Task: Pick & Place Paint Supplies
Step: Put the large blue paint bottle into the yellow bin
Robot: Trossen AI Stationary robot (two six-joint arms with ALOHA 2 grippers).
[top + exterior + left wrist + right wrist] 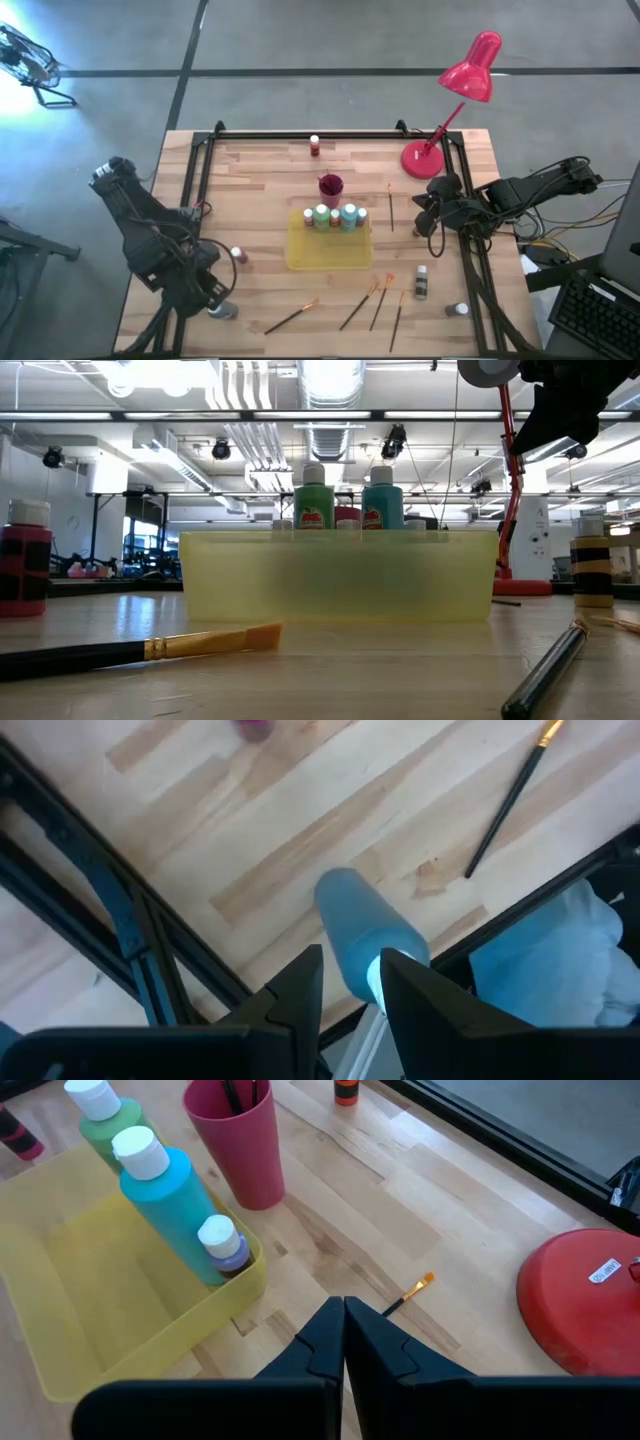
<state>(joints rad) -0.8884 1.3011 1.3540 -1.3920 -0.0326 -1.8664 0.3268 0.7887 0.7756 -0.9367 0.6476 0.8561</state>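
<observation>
My left gripper (218, 308) (350, 965) is over the table's near left corner, part open above a light blue paint bottle (360, 925). My right gripper (428, 212) (343, 1312) is shut and holds nothing. It hovers right of the yellow tray (328, 262), above a thin brush (390, 205) (412, 1292) that lies flat on the wood. Green and blue bottles (165, 1180) stand upright along the tray's far side. A magenta cup (330, 186) with dark brush handles in it stands just beyond the tray. Several brushes (362, 306) lie near the front edge. My left gripper holds its two fingers apart above the light blue bottle's white cap end (374, 978). The fingers come from above and point steeply down. The bottle rests on the wood below them.
A red desk lamp (450, 110) stands at the far right corner. Loose bottles are at the far edge (314, 146), left of the tray (238, 255), right of it (421, 282) and by the right rail (457, 310). Black rails (190, 200) frame the table.
</observation>
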